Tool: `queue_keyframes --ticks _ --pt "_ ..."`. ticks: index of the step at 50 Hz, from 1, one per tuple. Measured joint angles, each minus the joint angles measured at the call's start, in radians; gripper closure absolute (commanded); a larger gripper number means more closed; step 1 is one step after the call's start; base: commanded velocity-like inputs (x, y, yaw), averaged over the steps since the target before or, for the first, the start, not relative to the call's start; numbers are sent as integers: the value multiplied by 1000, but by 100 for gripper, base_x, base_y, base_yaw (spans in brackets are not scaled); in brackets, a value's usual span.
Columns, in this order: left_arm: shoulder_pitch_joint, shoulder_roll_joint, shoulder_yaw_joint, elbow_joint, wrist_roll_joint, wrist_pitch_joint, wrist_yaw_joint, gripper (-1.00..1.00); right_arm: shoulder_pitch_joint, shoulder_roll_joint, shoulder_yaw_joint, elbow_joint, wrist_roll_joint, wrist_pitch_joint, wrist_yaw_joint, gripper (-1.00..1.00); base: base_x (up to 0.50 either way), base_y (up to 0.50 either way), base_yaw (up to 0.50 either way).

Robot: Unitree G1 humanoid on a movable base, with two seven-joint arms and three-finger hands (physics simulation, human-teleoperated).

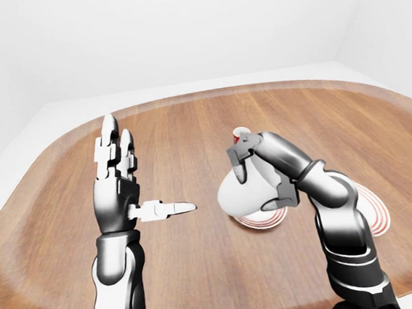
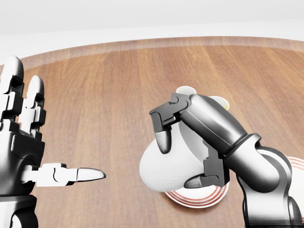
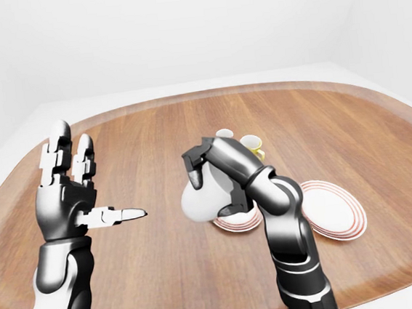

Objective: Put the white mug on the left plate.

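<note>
The white mug (image 2: 164,168) is tilted on its side in my right hand (image 2: 179,161), whose fingers are shut round it. It hangs just above the left plate (image 2: 197,199), a white plate with red rings, and hides most of it. Whether the mug touches the plate cannot be told. My left hand (image 1: 139,183) is raised at the left of the views, open and empty, with the fingers upright and the thumb pointing right.
A red patterned mug (image 1: 240,131) and a yellow mug (image 3: 252,144) stand on the wooden table (image 2: 104,95) just beyond my right hand, partly hidden by it. The right plate (image 3: 336,215) lies to the right of my right forearm.
</note>
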Motion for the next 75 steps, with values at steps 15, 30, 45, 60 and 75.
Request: queue_keyframes --ticks 15,30,45,60,75 --pt "2 -1 -4 5 2 0 0 -99 -138 -33 -30 287 4 0 0 100 0 0 0" --pt "-3 1 2 10 -1 0 1 -99 -273 -69 -25 640 -93 -104 -52 100 0 0 0" --pt "-6 2 6 7 -5 0 2 -99 -401 -90 9 1027 -296 -175 -233 100 0 0 0" --pt "-4 1 4 8 -6 0 2 -99 -536 -67 80 1400 -538 -174 -476 100 0 0 0" --pt "2 -2 -5 16 -2 0 2 -99 -615 -16 128 1622 -735 -174 -664 100 0 0 0"
